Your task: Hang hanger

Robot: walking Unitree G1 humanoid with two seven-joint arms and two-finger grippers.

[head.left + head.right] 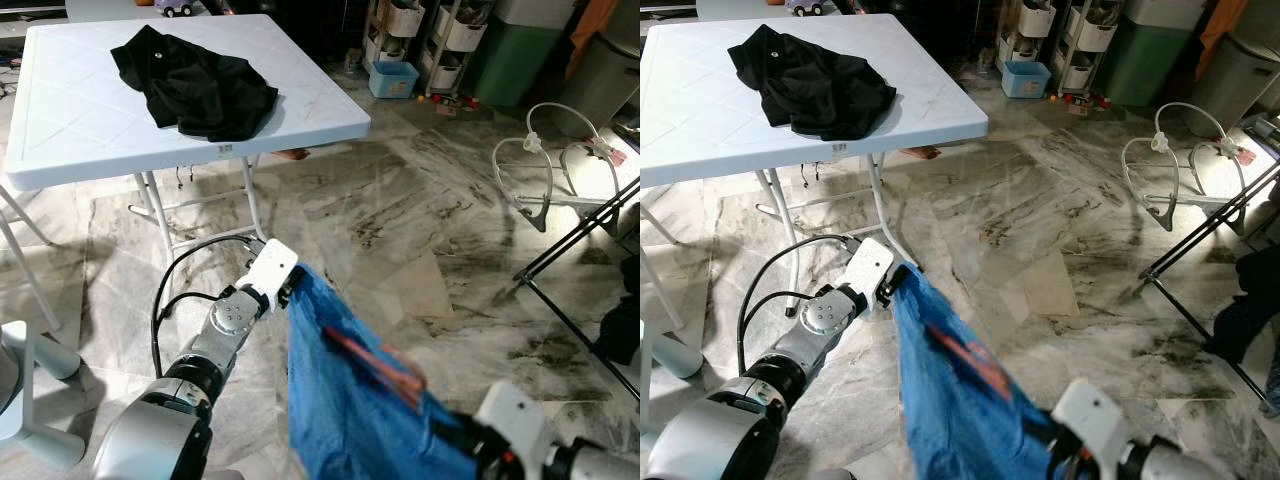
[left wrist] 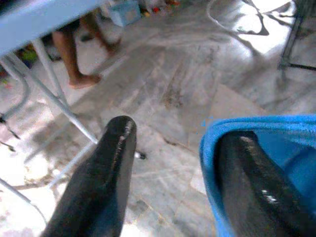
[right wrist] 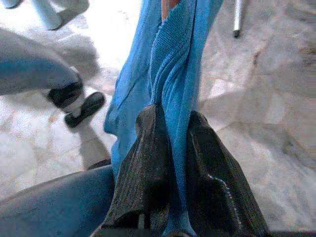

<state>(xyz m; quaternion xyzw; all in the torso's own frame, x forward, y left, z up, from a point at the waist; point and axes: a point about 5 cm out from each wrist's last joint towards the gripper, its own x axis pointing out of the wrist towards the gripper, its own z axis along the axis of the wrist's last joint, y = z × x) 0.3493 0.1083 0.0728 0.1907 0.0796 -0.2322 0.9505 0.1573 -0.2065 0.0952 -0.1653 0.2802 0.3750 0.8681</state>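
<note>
A blue garment (image 1: 350,400) hangs stretched between my two grippers above the marble floor. A reddish hanger (image 1: 375,365) shows blurred against the cloth, slanting down toward my right arm. My left gripper (image 1: 292,285) is at the garment's upper corner. In the left wrist view it (image 2: 177,133) is open, with the blue cloth (image 2: 276,148) draped over one finger (image 2: 256,182) and the other finger (image 2: 106,173) bare. My right gripper (image 3: 173,118) is shut on a bunched fold of the blue garment (image 3: 173,49), low on the right (image 1: 465,440).
A white folding table (image 1: 80,110) with a black garment (image 1: 195,85) stands at the back left. A black drying rack (image 1: 580,235) and white tubing (image 1: 540,150) stand to the right. Storage bins (image 1: 392,78) line the far wall. A person's bare feet (image 2: 81,79) stand beyond the table.
</note>
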